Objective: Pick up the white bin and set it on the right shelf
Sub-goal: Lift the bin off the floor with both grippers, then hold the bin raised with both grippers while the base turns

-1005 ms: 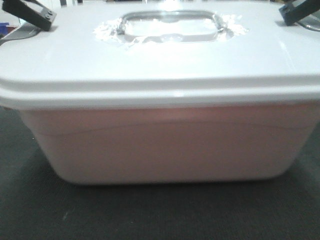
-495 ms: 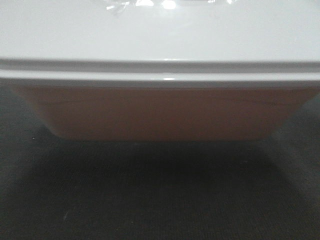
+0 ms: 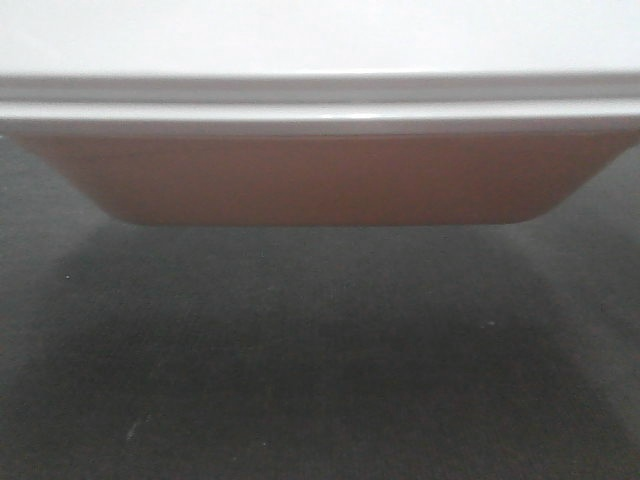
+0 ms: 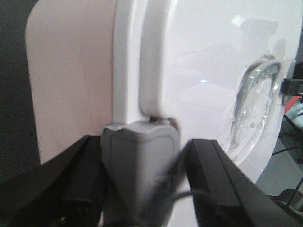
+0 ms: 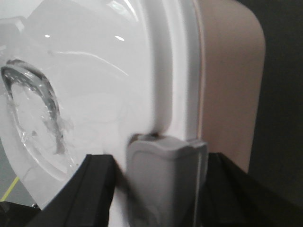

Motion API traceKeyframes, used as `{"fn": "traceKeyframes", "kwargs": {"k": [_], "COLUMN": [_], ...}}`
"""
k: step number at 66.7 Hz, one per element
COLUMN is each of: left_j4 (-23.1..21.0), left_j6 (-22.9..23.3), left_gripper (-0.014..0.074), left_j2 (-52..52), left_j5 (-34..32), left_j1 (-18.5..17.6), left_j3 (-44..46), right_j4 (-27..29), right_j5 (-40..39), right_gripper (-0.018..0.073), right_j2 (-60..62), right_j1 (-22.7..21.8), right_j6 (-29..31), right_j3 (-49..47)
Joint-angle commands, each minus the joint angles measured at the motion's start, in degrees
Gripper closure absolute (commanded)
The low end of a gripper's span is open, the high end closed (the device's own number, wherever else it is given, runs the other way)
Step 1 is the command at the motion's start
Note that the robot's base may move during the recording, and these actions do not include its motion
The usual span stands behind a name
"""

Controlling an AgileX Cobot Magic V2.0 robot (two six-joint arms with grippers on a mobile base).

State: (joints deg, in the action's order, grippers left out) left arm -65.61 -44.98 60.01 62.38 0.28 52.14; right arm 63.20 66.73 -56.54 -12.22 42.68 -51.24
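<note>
So, the left gripper (image 4: 142, 158) is clamped on the grey latch (image 4: 139, 142) at one end of the white bin (image 3: 320, 185), which hangs level above the dark floor (image 3: 320, 380), its long axis running across to the right gripper (image 5: 161, 189), clamped on the far latch (image 5: 165, 158)

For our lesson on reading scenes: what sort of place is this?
Probably an indoor workroom or lab, hard to confirm: dark carpet-like floor, a lidded white bin, loose cables beyond it.
</note>
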Motion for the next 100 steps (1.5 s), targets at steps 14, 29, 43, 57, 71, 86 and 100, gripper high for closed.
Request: {"fn": "traceKeyframes", "kwargs": {"k": [14,29,43,57,71,86,100], "left_j4": [-8.07,-7.89,-7.54,-7.47,-7.47,-7.47,-7.47], "left_j6": [-0.51,-0.51,-0.51,-0.51,-0.51,-0.51,-0.51], "left_gripper": [0.0356,0.0357,0.0357,0.0357,0.0395,0.0411,0.0411], "left_j2": [-1.83,-4.60,-5.85,-5.85,-5.85,-5.85,-5.85], "left_j5": [4.81,4.84,4.49,4.49,4.49,4.49,4.49], "left_j1": [-0.73,-0.73,-0.73,-0.73,-0.73,-0.73,-0.73], "left_j3": [1.73,1.73,1.73,1.73,1.73,1.73,1.73], "right_j4": [7.61,7.61,7.61,7.61,7.61,7.61,7.61], "right_j5": [9.70,9.70,9.70,9.70,9.70,9.70,9.25], "right_gripper": [0.0219,0.0219,0.0219,0.0219,0.0219,0.0219,0.0219], "right_j2": [4.22,4.44,4.44,4.44,4.44,4.44,4.43], "right_j1": [0.55,0.55,0.55,0.55,0.55,0.55,0.55], "right_j6": [-0.02,-0.02,-0.02,-0.02,-0.02,-0.02,-0.02], "right_j3": [-1.43,-1.43,-1.43,-1.43,-1.43,-1.43,-1.43]}}
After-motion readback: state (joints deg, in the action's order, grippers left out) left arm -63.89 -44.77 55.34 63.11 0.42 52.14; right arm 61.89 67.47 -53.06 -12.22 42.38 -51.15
